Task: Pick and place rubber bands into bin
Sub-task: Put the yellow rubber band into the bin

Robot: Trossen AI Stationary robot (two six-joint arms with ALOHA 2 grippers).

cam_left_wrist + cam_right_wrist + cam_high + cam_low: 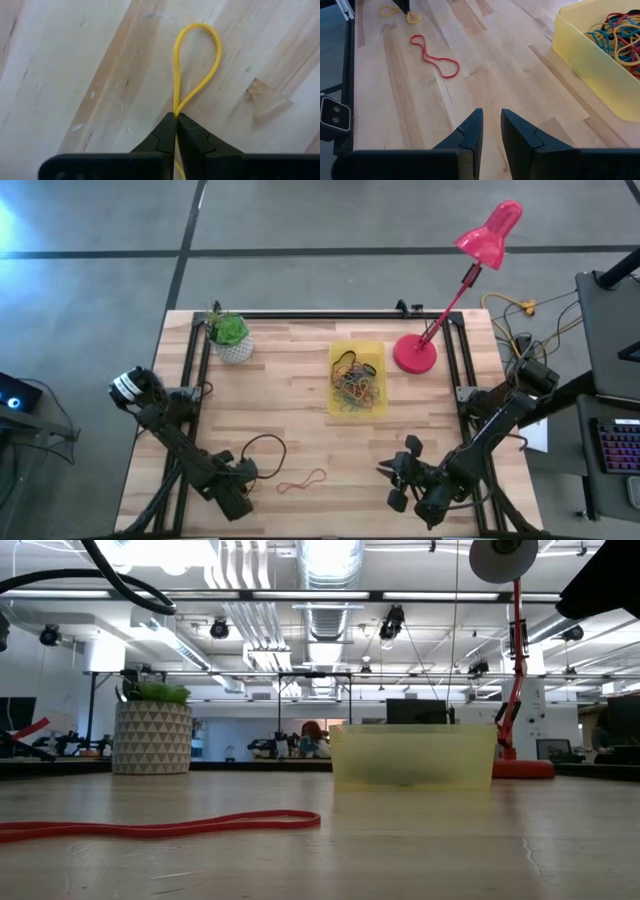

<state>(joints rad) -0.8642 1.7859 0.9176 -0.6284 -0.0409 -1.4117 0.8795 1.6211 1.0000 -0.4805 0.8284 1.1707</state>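
The left claw [176, 120] is pinched shut on a yellow rubber band [196, 65], down at the near-left part of the table [290, 410]; the loop sticks out past the fingertips and lies flat against the wood. The right claw [491, 127] waits over the near-right part of the table with its fingers slightly parted and nothing between them.

Just beside the left claw, toward the middle of the table, a red rubber band [302, 479] lies loose on the boards, stretched long and thin, its length running roughly left to right. It sits between the two claws, and the left one looks nearer to it.

The yellow bin [357, 379] stands farther back, near the middle of the table, already holding a tangle of coloured bands [356, 386]. From the left claw it lies away and to the right, so I'd guess the carry goes diagonally across the boards.

A potted plant [230, 336] and a pink desk lamp [452, 298] stand at the far edge. I can read no writing or labels anywhere.
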